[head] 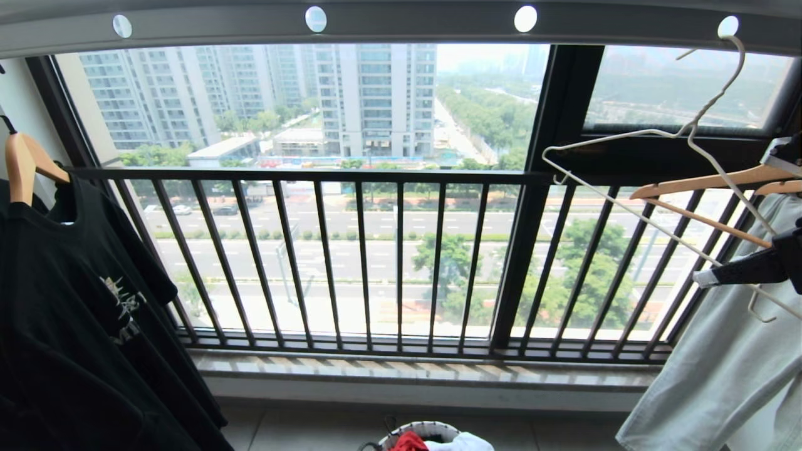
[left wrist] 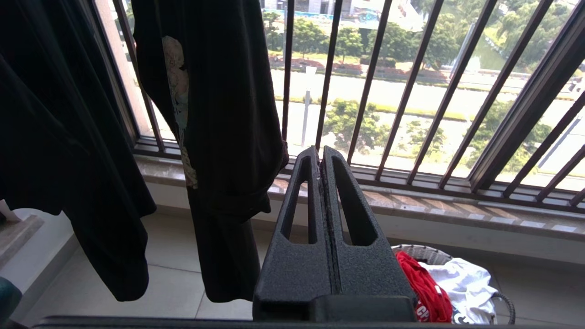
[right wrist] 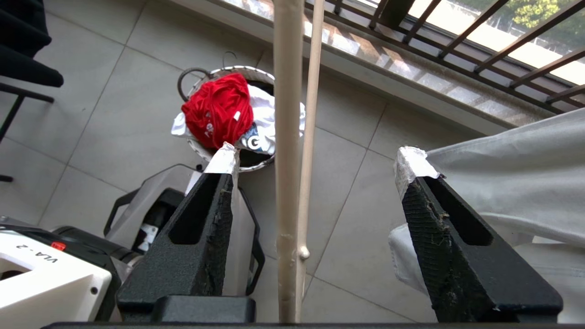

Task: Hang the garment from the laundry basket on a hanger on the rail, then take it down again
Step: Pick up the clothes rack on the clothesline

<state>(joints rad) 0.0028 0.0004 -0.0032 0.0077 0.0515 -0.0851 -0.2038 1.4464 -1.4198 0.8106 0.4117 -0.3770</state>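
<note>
The red garment (right wrist: 219,109) lies bunched in the white laundry basket (right wrist: 256,73) on the floor, beside a white cloth; both also show at the bottom of the head view, garment (head: 408,441) in basket (head: 432,429). The white wire hanger (head: 689,134) hangs by its hook from the rail (head: 407,22) at the far right. My right gripper (right wrist: 317,159) is open, with two hanger wires (right wrist: 288,137) running between its fingers, touching neither pad. In the head view it (head: 739,216) sits at the right edge. My left gripper (left wrist: 320,153) is shut and empty, low, with the basket (left wrist: 420,250) beyond it.
A black T-shirt (head: 75,313) on a wooden hanger hangs at the left. Light wooden hangers (head: 708,181) and a pale grey-blue garment (head: 720,376) crowd the right, next to my right gripper. The black barred window railing (head: 313,175) runs across behind, above a stone sill.
</note>
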